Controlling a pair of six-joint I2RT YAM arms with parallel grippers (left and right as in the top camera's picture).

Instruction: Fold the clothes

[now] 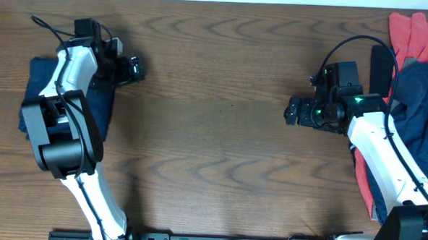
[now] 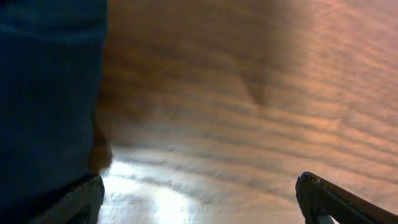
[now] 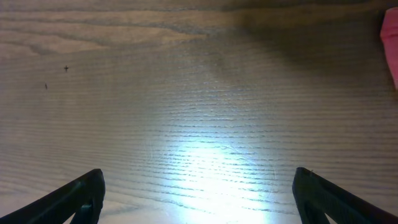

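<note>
Two arms over wood table, folded shorts at left, clothes heaped at right.

Overhead: navy shorts (image 1: 36,76) lie folded at frame's left edge, partly under the left arm; left gripper (image 1: 133,67) sits just right of them, upper left, over bare table (image 1: 213,149). Right gripper (image 1: 292,111) is centre-right, pointing left; pile of clothes (image 1: 418,93), navy on a coral red garment (image 1: 410,31), fills the right edge. Left wrist: fingers (image 2: 329,199) spread wide, nothing btwn; navy cloth fills frame's left side, by the lower-left finger. Right wrist: fingers (image 3: 74,196) spread wide over bare wood; coral sliver at upper right.
</note>
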